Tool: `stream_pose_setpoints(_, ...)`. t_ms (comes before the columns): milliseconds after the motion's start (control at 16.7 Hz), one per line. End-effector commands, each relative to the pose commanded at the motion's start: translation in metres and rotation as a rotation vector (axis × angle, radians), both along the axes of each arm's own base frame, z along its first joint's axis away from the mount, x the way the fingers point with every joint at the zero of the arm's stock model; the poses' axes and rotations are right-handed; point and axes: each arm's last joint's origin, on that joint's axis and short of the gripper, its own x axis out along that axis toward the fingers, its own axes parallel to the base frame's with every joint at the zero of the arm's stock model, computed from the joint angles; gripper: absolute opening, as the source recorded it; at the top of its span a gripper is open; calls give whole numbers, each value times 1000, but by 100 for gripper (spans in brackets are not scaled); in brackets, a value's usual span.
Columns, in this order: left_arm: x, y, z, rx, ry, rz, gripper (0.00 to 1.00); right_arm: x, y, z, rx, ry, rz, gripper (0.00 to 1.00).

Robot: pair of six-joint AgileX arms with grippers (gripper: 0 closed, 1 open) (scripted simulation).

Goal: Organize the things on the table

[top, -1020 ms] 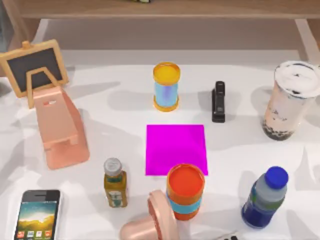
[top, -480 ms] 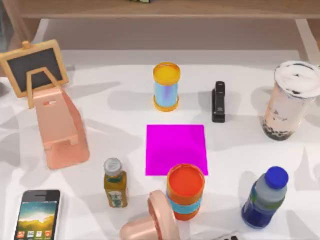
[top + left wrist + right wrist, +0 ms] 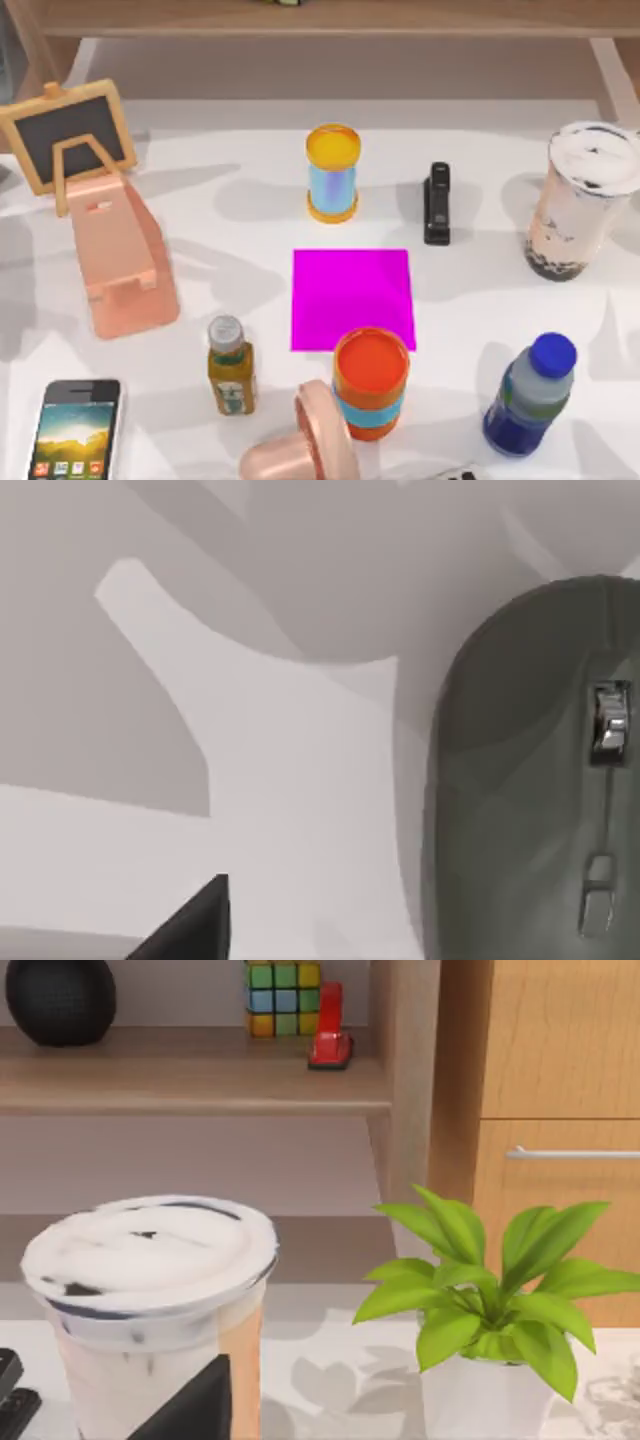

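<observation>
Under left wrist mouse (image 3: 530, 780), beside right wrist milk-tea cup (image 3: 150, 1310)

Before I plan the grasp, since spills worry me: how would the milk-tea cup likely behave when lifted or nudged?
The milk-tea cup stands tall and upright, wider at its white lid than at its base, so a high push would probably tip it. It looks nearly full, so likely heavy for its size. Its smooth clear wall may be slippery.

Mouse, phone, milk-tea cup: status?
Left wrist view: mouse close below. Right wrist view: milk-tea cup just ahead. Phone flat, front-left on the table. Blue-capped bottle stands near the cup.
</observation>
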Motion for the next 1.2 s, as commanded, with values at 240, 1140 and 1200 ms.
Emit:
stream_pose_setpoints(240, -3, 0, -21, -3, 9, 1, 100, 0, 0, 0, 0, 0, 0, 100)
stream_pose_setpoints(1140, -3, 0, -21, -3, 9, 1, 10, 0, 0, 0, 0, 0, 0, 100)
stream_pose_setpoints(1200, -3, 0, -21, -3, 9, 1, 2, 0, 0, 0, 0, 0, 0, 100)
